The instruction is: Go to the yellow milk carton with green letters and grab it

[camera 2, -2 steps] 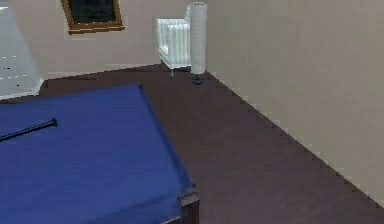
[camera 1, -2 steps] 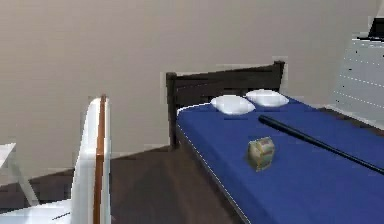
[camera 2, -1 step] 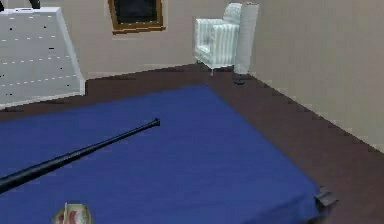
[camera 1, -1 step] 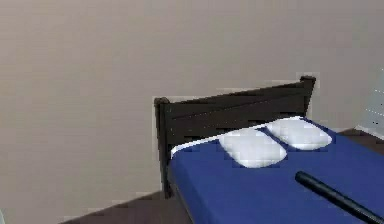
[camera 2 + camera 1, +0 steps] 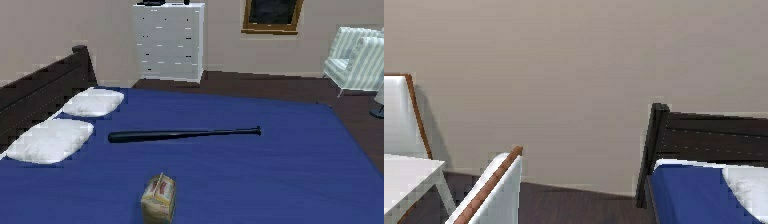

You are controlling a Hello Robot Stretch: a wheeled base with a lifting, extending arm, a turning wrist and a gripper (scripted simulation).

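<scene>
The yellowish carton [image 5: 160, 197] sat on the blue bed [image 5: 300, 170], at six o'clock of the black bat [image 5: 185, 134]; its print was too small to read. I could not tell my claw's state.

The wheeled base is being positioned with its front toward a plain beige wall [image 5: 574, 80], while its arm side is being presented to a blue bed [image 5: 280, 170]

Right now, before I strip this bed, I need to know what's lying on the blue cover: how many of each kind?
Pillows: 2
Bat: 1
Carton: 1
Total: 4
</scene>
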